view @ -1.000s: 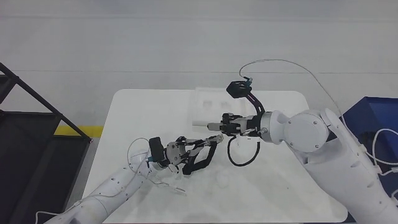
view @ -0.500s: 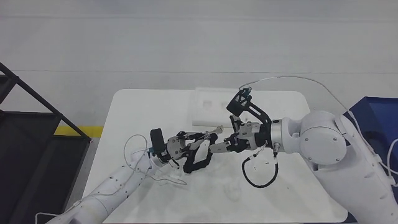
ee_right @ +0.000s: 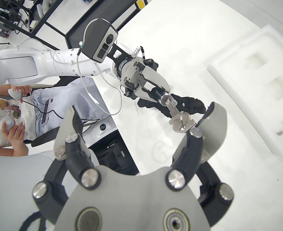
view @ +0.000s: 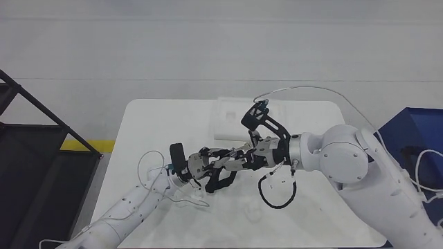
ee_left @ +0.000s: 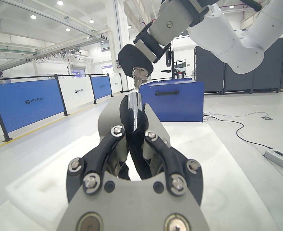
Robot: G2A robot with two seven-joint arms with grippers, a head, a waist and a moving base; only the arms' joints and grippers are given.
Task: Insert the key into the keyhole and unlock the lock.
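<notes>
Silver key (ee_right: 178, 119), in lock (ee_right: 167, 100) gripped by left fingers (ee_right: 154, 77), touches spread right fingers (ee_right: 216, 121).

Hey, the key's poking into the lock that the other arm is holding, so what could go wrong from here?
1. The right end effector is open, with only one finger beside the small silver metal key. The key sticks out of the chrome lock cylinder, so it may slip out and drop.
2. The left end effector pinches only the cylinder, so turning the key could twist the lock in that grip rather than unlock it.
</notes>
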